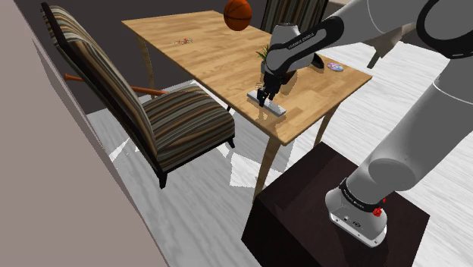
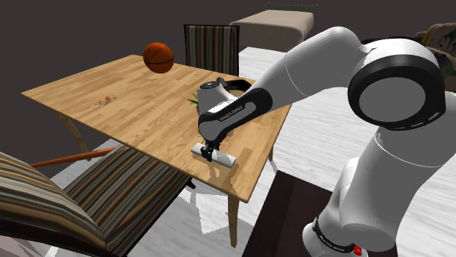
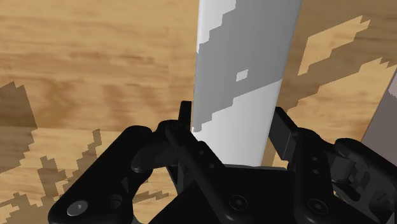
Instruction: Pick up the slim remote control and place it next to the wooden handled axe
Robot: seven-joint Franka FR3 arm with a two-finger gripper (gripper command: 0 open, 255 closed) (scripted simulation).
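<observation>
A slim grey-white remote control (image 1: 277, 108) lies flat near the table's front edge in the shoulder view, also seen as a pale bar (image 2: 225, 158) in the second exterior view. My black gripper (image 1: 263, 96) stands straight down over it. In the wrist view the gripper (image 3: 234, 121) is open around the remote control (image 3: 245, 70), one finger beside each long side. A small thin object with red and brown parts (image 1: 182, 41) lies far across the table; I cannot tell whether it is the axe.
The wooden table (image 1: 205, 61) also carries an orange basketball (image 1: 238, 14), a small green plant (image 1: 263, 53) just behind the gripper and a small disc (image 1: 334, 68). A striped armchair (image 1: 167, 121) stands at the shoulder view's left, and the dark stand (image 1: 318, 212) in front.
</observation>
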